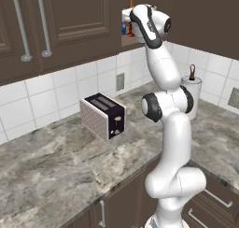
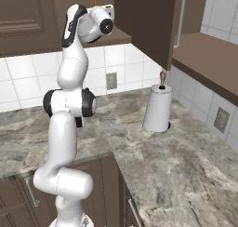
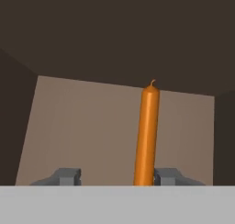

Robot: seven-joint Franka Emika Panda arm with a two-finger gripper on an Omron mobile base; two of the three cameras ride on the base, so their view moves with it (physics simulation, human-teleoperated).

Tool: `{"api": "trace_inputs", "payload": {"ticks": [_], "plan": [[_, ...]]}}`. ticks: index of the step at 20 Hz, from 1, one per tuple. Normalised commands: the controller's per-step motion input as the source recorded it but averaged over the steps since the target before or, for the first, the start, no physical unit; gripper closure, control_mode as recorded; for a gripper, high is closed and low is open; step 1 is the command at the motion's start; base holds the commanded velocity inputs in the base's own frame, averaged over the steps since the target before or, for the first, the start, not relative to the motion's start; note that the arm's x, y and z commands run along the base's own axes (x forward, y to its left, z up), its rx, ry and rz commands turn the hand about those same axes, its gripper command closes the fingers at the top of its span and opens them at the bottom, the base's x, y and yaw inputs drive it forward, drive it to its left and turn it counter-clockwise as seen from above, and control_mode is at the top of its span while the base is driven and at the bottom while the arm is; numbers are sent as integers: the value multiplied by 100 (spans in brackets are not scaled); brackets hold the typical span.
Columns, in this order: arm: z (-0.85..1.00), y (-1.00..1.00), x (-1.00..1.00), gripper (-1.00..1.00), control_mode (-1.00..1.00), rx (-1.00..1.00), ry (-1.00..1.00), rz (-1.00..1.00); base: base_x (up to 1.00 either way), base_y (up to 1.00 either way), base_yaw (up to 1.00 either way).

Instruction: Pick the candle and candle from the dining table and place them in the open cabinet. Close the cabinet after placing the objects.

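Fingertips: two grey tips at 6 o'clock of the hand view, spread wide, nothing clamped between them
Gripper: released, inside the cabinet
Orange candle: upright on the cabinet shelf, touching or just beside the 3 o'clock tip; I cannot tell which
Advice: pull straight back, no sideways drift, or the taper may tip
Beige candle: place not visible to me

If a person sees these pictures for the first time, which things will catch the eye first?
First the orange candle, standing upright between the fingertips of the gripper against the cabinet's pale back wall. Then the white arm stretched high into that open cabinet above the counter. A toaster sits on the counter by the tiled wall, and a paper towel roll stands further right.
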Motion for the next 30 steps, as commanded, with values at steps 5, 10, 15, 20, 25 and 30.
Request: {"api": "trace_inputs", "payload": {"ticks": [5,10,15,20,25,30], "plan": [[0,0,-2,-100,-100,0,0,0,0,0,0],[0,-14,-41,-100,-100,0,0,0,0,0,0],[0,-20,-65,-100,-100,0,0,0,0,0,0],[0,-34,-100,-100,-100,0,-1,-3,0,0,0],[0,-25,-100,-100,-100,0,0,-12,0,0,0],[14,-4,-100,-100,-100,-3,12,-24,0,0,0]]}}
